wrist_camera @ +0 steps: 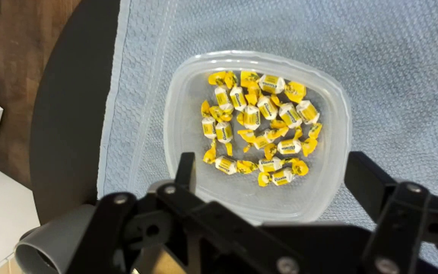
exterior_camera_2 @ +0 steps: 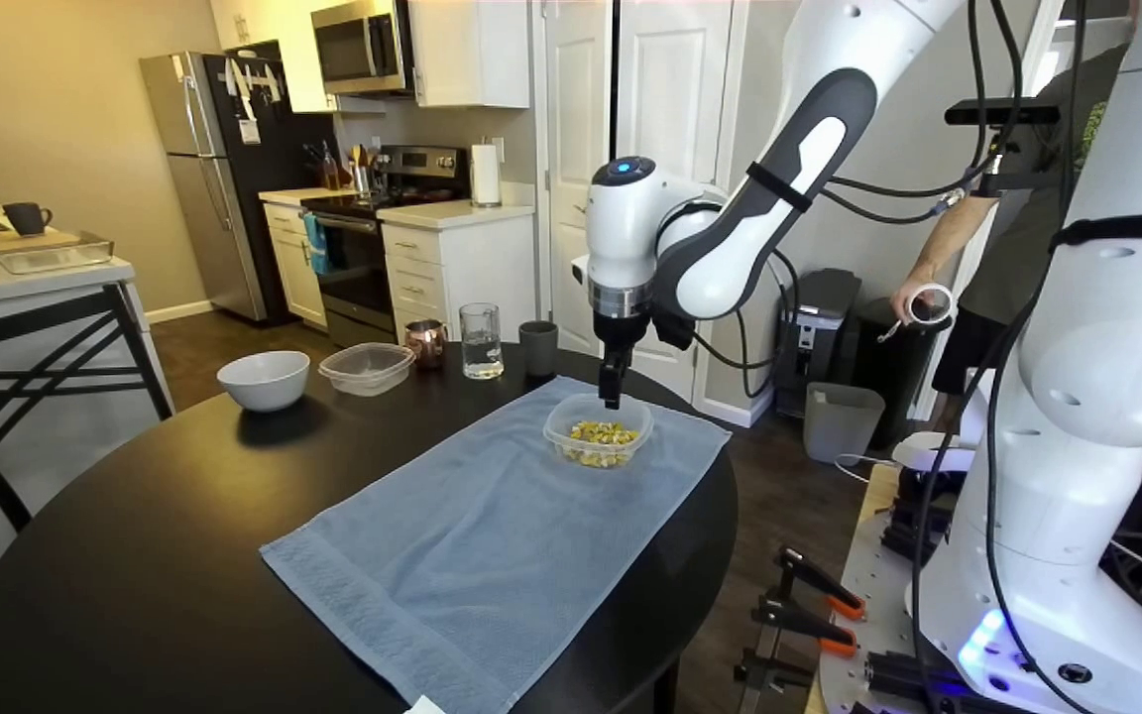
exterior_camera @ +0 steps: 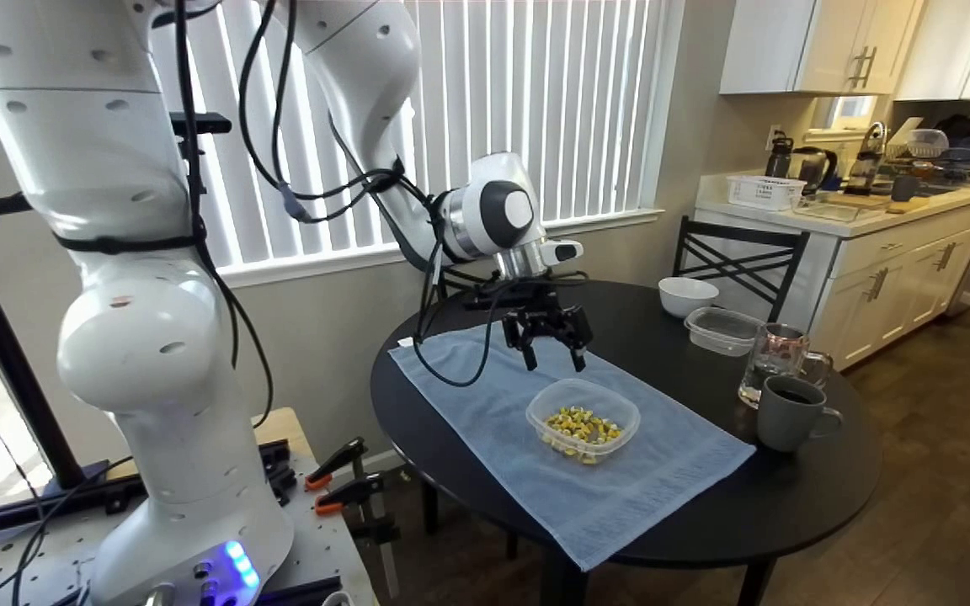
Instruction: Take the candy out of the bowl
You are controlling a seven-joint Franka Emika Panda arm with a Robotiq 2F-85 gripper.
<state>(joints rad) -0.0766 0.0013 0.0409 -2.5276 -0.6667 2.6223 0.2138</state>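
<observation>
Tool (exterior_camera: 555, 362), jaws wide apart, over clear bowl (wrist_camera: 329, 152) of yellow-wrapped candy (wrist_camera: 262, 139).

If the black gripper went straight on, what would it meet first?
Probably the yellow-and-white wrapped candies in the clear squarish plastic bowl; depth is unclear, so the gripper might catch the rim first.

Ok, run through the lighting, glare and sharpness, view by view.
In an exterior view, the window blinds are bright and the blue base lights glow strongly; in an exterior view, the table has a soft sheen; in the wrist view, the clear bowl glints along its rim, the candy is sharp enough to read some print, and the claw looks mostly black.
</observation>
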